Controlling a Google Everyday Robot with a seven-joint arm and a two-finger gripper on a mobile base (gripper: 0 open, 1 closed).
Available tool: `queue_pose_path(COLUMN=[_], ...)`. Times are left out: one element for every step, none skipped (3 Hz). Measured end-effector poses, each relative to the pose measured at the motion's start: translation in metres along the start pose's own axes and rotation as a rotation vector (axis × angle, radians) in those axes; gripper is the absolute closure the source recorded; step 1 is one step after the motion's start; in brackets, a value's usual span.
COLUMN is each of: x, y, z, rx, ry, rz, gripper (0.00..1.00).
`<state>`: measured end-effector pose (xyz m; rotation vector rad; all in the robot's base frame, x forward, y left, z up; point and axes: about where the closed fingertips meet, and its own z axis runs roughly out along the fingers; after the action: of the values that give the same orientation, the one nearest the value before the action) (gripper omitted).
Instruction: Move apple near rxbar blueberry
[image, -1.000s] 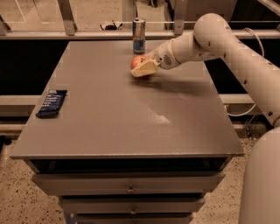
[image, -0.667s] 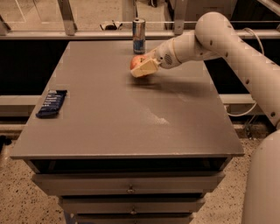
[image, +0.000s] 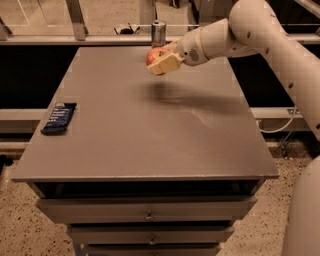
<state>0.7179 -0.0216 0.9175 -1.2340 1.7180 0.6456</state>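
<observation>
Red with yellow patches, round: reading that as the apple (image: 155, 55), pinched in the two-finger gripper (image: 160, 61) of the white arm, jaws drawn in narrow on its sides. Lifted within the last second: was sitting low over the grey square worktop (image: 150, 150) close to the far edge, a little right of centre; now hanging clear above that same stretch, throwing a soft dark shadow (image: 165, 92) onto the surface well below. Lines up in view with the lower part of the tall silver-and-blue drink can (image: 158, 31) standing at the far edge; cannot tell any contact, probably none. Not moved at all: flat dark blue rectangular rxbar blueberry (image: 59, 118) with pale lettering, lying at the left edge about midway along it. Well apart from the apple, so nothing gained sideways yet. Reads as grasp holding and pick done, carry not yet begun. Next, as a judgement only: swing diagonally across toward the left edge, hold height until close to the bar, set down just beside it, not on top. Worth watching for roll on release: round fruit, flat top, edge close by.
</observation>
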Motion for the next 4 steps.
queue_pose_path(x=[-0.039,-0.067,-0.064,-0.052], y=[0.015,0.028,0.055,0.078], z=[0.038,0.080,0.133,0.166], rx=[-0.060,-0.131,-0.245,-0.324], ry=[-0.029,-0.041,-0.017,0.016], rz=[-0.053,-0.078,-0.036,0.004], gripper=[1.00,1.00,1.00,1.00])
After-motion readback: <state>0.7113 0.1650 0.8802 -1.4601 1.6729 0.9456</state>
